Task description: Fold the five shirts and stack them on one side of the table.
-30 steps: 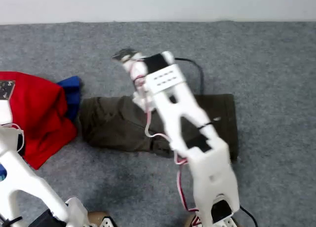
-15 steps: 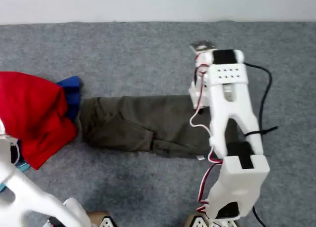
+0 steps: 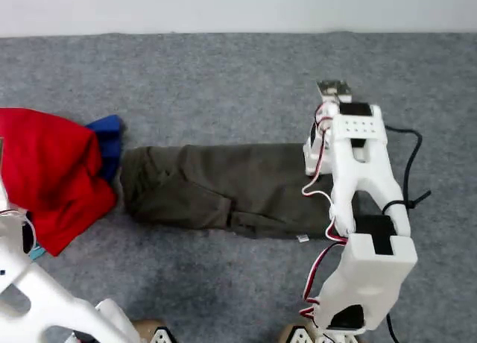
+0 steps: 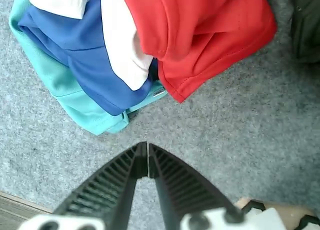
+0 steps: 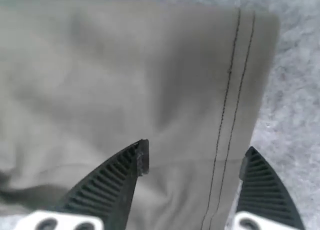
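An olive shirt (image 3: pixel 223 186), folded into a long strip, lies across the middle of the grey table. My right arm (image 3: pixel 356 160) stands over its right end. In the right wrist view my right gripper (image 5: pixel 195 162) is open just above the olive shirt (image 5: pixel 125 80), straddling the stitched hem (image 5: pixel 235 90). A pile of shirts sits at the left, with the red shirt (image 3: pixel 52 171) on top and a blue shirt (image 3: pixel 108 130) peeking out. My left gripper (image 4: pixel 148 160) is shut over bare carpet just short of the pile: red shirt (image 4: pixel 200 35), white shirt (image 4: pixel 120 45), blue shirt (image 4: pixel 75 55), teal shirt (image 4: pixel 75 102).
Grey carpet (image 3: pixel 223 74) covers the table, with open room behind and in front of the olive shirt. A pale wall (image 3: pixel 238 7) runs along the far edge. My left arm (image 3: pixel 30 283) fills the near left corner. A cable (image 3: pixel 406 171) hangs beside the right arm.
My right arm has swung right from the middle of the olive shirt to its right end. My left arm has hardly moved.
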Available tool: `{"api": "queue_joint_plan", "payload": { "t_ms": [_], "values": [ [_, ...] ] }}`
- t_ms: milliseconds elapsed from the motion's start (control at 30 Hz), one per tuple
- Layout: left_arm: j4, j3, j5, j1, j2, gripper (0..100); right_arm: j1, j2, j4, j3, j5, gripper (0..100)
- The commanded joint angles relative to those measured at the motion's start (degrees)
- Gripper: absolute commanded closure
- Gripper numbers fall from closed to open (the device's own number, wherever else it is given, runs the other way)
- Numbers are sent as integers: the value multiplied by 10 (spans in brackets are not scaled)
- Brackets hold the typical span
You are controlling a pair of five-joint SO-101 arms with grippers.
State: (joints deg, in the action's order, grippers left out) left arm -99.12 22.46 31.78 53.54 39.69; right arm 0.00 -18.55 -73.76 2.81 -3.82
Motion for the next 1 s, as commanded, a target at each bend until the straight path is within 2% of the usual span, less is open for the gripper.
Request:
{"api": "queue_joint_plan", "payload": {
  "t_ms": [0,233,367,433,567,600,733,967],
  "values": [
    [-13,-2,-2,3,12,984,11,29,51,33,5,701],
    [-13,-1,-2,3,12,984,15,-37,65,51,5,702],
    [-13,-1,-2,3,12,984,14,-80,6,-1,5,711],
    [-13,-1,-2,3,12,984,11,-104,-5,-22,3,768],
    [-13,-2,-2,3,12,984,10,-147,-41,-78,2,976],
    [-13,-3,-1,3,12,984,10,-156,-50,-91,1,998],
    [-13,-4,13,2,12,984,15,-161,-60,-105,-7,988],
    [-12,-5,19,2,12,984,23,-69,-103,-105,-84,990]
  ]
}}
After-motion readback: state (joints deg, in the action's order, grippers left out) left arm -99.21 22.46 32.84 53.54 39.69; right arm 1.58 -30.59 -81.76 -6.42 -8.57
